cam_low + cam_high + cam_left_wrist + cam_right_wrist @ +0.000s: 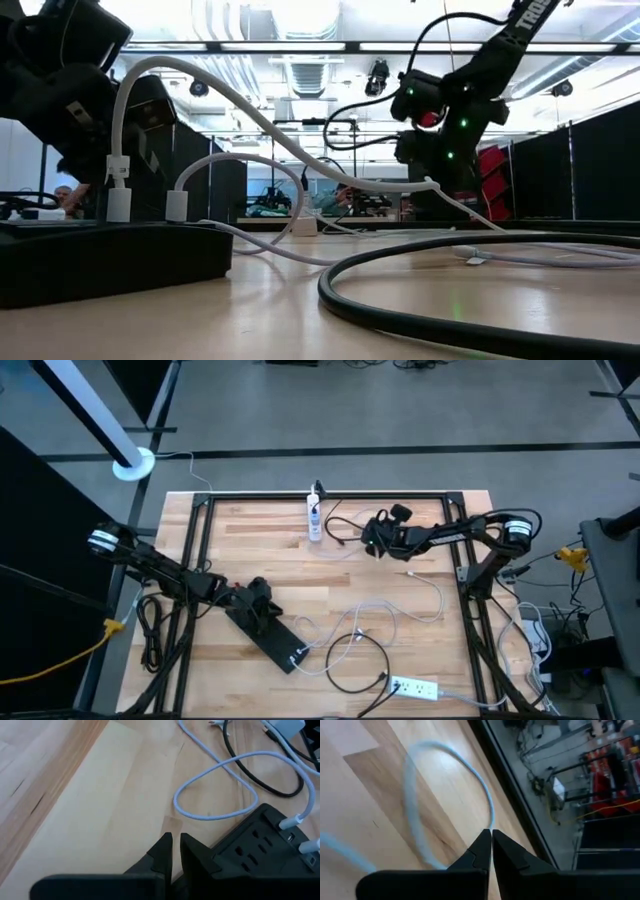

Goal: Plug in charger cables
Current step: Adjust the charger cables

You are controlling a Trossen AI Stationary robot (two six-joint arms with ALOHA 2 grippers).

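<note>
- Right pincer point(372, 540) is raised over the far side of the bench point(250, 545), near the white power strip point(315, 518). In your wrist view its tips are pinched on a white cable point(485, 795) that loops away over the wood.
- Left pincer point(175, 851) sits at the near-left, tips almost touching with nothing between them, at the edge of the black power strip point(268, 628).
- Two white plugs point(118, 200) already stand in the black strip; the rest of the cables lie in loose loops mid-bench, and a black cable point(355, 660) curls toward a second white strip point(415, 686) at the near edge.
- Risk: the held cable is thin and gripped at the very tips; a pull on the slack could slip it out.
- Risk: the loops cross each other, so dragging one may snag another, or tug the seated plugs loose.
- Risk: the plug end isn't visible at the right pincer, so you can't confirm its orientation for insertion.
</note>
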